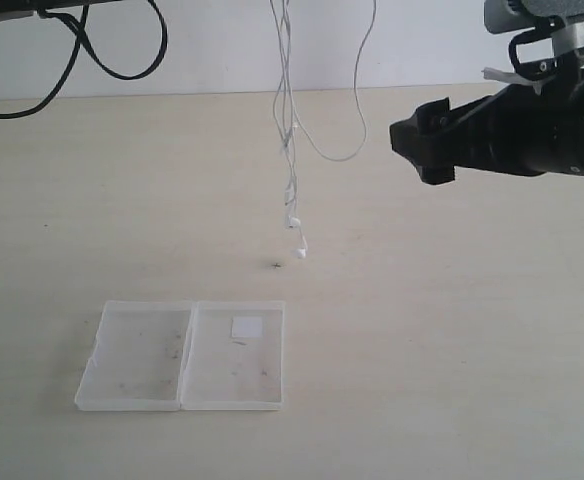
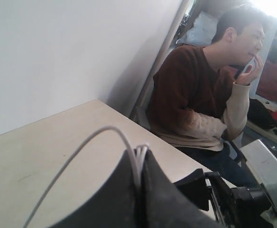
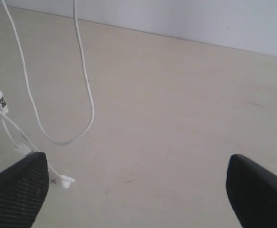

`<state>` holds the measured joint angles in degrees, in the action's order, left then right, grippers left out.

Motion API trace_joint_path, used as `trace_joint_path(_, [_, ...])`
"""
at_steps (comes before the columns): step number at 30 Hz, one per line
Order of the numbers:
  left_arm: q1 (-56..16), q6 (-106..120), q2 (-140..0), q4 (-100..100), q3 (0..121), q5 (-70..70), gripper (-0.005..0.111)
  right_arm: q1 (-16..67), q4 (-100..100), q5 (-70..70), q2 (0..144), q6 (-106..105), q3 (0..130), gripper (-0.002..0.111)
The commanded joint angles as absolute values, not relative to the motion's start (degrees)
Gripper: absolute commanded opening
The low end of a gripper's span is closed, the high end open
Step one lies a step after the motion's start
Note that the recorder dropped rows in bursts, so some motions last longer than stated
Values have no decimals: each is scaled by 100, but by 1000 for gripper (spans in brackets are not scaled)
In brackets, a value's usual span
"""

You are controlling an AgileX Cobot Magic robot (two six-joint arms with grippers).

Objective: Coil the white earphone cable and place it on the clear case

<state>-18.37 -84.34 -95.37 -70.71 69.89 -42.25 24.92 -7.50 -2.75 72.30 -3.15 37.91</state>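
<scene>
1. While the long, thin white earphone cable [image 1: 289, 150] hangs in several strands from above the top edge of the exterior view, its two small white earbuds [image 1: 297, 240] dangle at the lowest point, close over the pale beige tabletop [image 1: 452, 330]; whether they touch it cannot be told
2. In the left wrist view the black left fingers [image 2: 167, 199] are pressed together, pinching a few strands of the cable between them, and one strand arches out of the pinch in a long curve
3. The black right fingers [image 1: 427, 140] are spread wide and hold nothing; they hang in the air to the right of the cable, apart from it
4. One loop of the cable sags in a U shape on the side towards the right fingers
5. The flat clear plastic case [image 1: 182, 355] lies open on the tabletop, in front of the cable and apart from it, its two rectangular halves side by side
6. A small white square label [image 1: 246, 326] sits in the right half
7. A tiny dark mark [image 1: 275, 264] shows on the tabletop just beside the earbuds
8. Thick black robot cables [image 1: 122, 60] loop at the upper left
</scene>
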Motion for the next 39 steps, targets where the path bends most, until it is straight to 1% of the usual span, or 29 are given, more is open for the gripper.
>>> trace_joint_path(1, [-1822, -8445, -9537, -7007, 7015, -4244, 0, 2463, -697, -335, 7435, -948, 4185, 96])
trace_joint_path(8, [-1822, -8445, -9537, -7007, 7015, -4259, 0, 2463, -708, -459, 8045, -982, 4834, 96])
trace_joint_path(14, [-1822, -8445, -9537, -7007, 7015, -4220, 0, 2463, -708, -459, 8192, -1400, 5040, 96])
trace_joint_path(25, [-1822, -8445, -9537, -7007, 7015, -4179, 0, 3242, -698, -54, 8479, -1707, 5126, 96])
trace_joint_path(32, [-1822, -8445, -9537, -6987, 7015, -4179, 0, 3336, -719, 756, 8665, -1621, 5126, 96])
trace_joint_path(36, [-1822, -8445, -9537, -6967, 7015, -4179, 0, 3586, -719, 841, 8760, -1621, 5126, 96])
trace_joint_path(39, [-1822, -8445, -9537, -6967, 7015, -4179, 0, 3601, -719, 869, 8760, -1621, 5126, 96])
